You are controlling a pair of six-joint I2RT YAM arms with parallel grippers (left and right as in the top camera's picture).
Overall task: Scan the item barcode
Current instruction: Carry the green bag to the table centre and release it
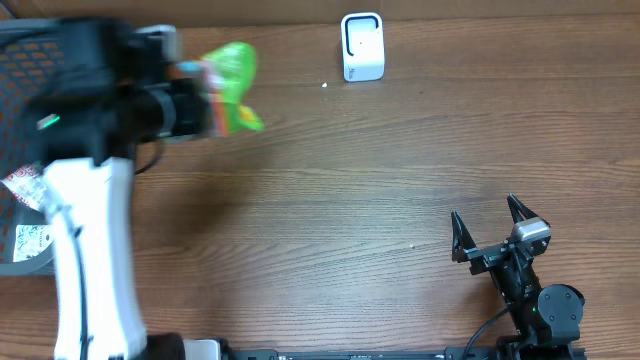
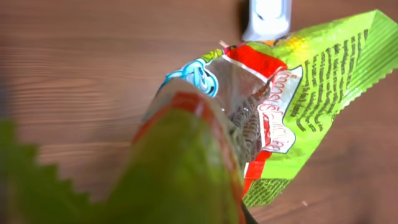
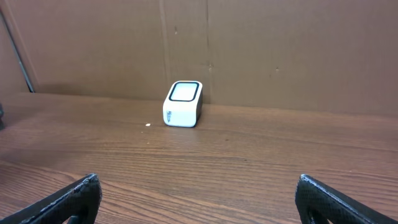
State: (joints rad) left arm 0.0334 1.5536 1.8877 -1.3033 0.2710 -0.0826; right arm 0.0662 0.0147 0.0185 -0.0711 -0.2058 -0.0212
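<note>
- My left hand grips the green snack packet, at upper left of the frame.
- The barcode scanner stands at top centre.
- My right hand is open, at lower right.

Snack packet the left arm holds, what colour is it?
Bright green packet with red trim; clearest in left wrist view.

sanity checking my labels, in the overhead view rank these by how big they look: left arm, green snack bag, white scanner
1. left arm
2. green snack bag, blurred and possibly nearer the camera, so its lead is unsure
3. white scanner
</note>
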